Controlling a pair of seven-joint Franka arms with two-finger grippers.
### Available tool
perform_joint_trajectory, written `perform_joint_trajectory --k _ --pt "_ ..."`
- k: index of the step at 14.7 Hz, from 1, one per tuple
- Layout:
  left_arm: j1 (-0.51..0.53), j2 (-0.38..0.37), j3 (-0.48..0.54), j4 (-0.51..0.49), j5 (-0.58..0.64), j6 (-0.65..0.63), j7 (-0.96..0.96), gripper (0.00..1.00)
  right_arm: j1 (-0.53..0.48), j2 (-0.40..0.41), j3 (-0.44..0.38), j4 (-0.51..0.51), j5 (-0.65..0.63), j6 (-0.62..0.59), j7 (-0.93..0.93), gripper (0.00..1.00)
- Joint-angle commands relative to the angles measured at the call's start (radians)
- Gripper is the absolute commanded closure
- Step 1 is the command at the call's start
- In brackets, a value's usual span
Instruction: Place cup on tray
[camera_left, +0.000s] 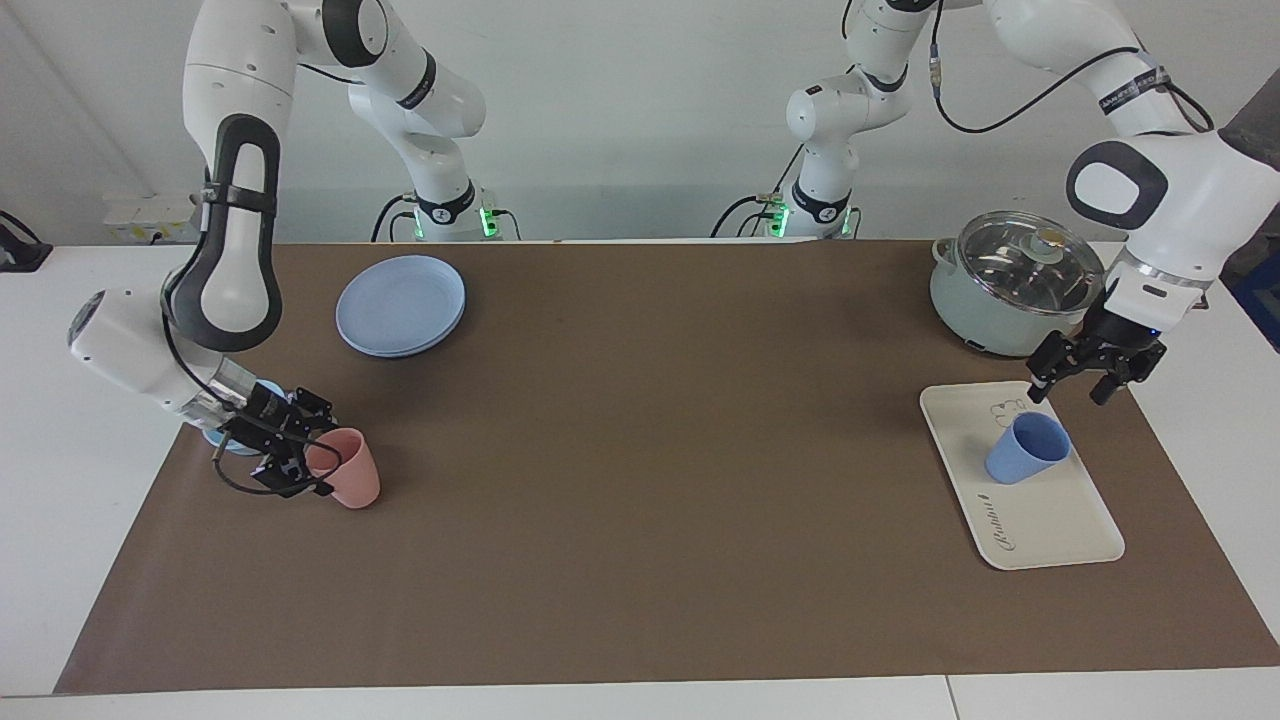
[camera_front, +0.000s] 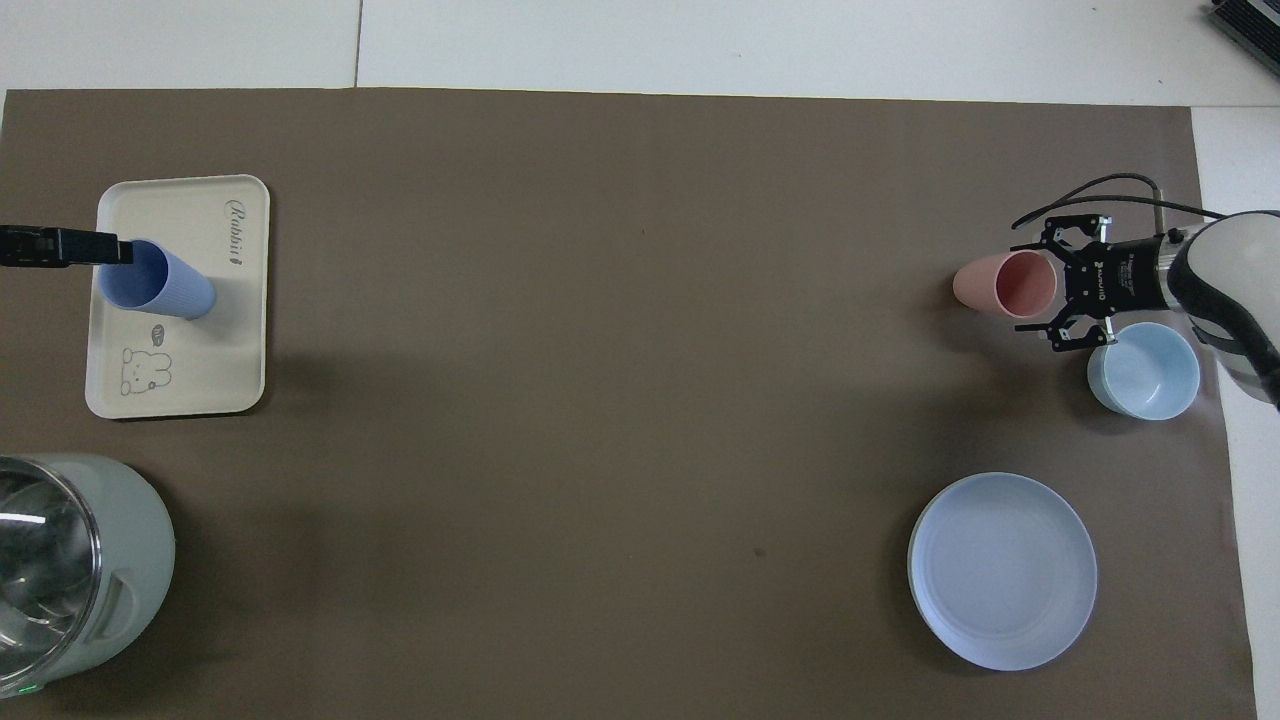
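The periwinkle-blue cup (camera_left: 1028, 450) stands on the cream tray (camera_left: 1060, 520) at the left arm's end of the table, and shows in the overhead view (camera_front: 160, 280) on the tray (camera_front: 200, 370). My left gripper (camera_left: 1085, 380) is open and empty. It is raised over the tray's outer edge, clear of the cup. Only one of its fingers (camera_front: 60, 246) shows in the overhead view. My right gripper (camera_left: 300, 455) is low at the right arm's end of the table, open around the rim of a tilted pink cup (camera_left: 348, 472), which also shows from above (camera_front: 1000, 285).
A pale green pot with a glass lid (camera_left: 1010, 290) stands beside the tray, nearer to the robots. A light-blue bowl (camera_front: 1143, 370) sits close by the right gripper. A round blue plate (camera_left: 400, 303) lies nearer to the robots than the pink cup.
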Motion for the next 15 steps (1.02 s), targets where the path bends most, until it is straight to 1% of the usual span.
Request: perform_joint_trajectory --k 1,2,3,5,7,9,10,11,12,13,15 --pt "-0.087 -0.074 0.01 -0.002 0.064 -0.129 -0.083 0.0 -0.007 -0.037 0.004 -0.012 -0.101 0.034 -0.108 0.0" --pt "-0.121 -0.098 0.01 -0.004 0.073 -0.184 -0.117 0.0 -0.009 -0.046 0.006 -0.014 -0.135 0.082 -0.156 0.0" --pt "-0.157 -0.123 0.01 -0.008 0.086 -0.235 -0.152 0.0 -0.007 -0.046 0.006 -0.013 -0.143 0.128 -0.176 0.0" --pt "-0.225 -0.16 0.009 -0.025 0.088 -0.302 -0.208 0.0 0.003 -0.049 0.009 -0.014 -0.146 0.146 -0.183 0.0" --pt "-0.283 -0.171 0.009 -0.027 0.09 -0.353 -0.24 0.0 0.011 -0.063 0.012 -0.019 -0.146 0.146 -0.24 0.0" --pt "-0.291 -0.184 0.009 -0.013 0.091 -0.396 -0.231 0.0 0.011 -0.074 0.016 -0.023 -0.146 0.133 -0.477 0.0" --pt "-0.291 -0.187 0.009 0.007 0.099 -0.433 -0.228 0.0 0.013 -0.081 0.016 -0.026 -0.146 0.127 -0.614 0.0" --pt "-0.291 -0.186 0.009 0.051 0.129 -0.471 -0.223 0.0 0.019 -0.09 0.016 -0.028 -0.147 0.124 -0.712 0.0" --pt "-0.284 -0.175 0.009 0.106 0.151 -0.52 -0.214 0.0 0.035 -0.106 0.015 -0.028 -0.151 0.126 -0.751 0.0" --pt "-0.279 -0.168 0.013 0.151 0.145 -0.552 -0.203 0.0 0.043 -0.121 0.013 -0.029 -0.164 0.127 -0.755 0.0" --pt "-0.271 -0.168 0.019 0.159 0.124 -0.544 -0.206 0.0 0.062 -0.146 0.015 -0.031 -0.289 0.121 -0.761 0.0"
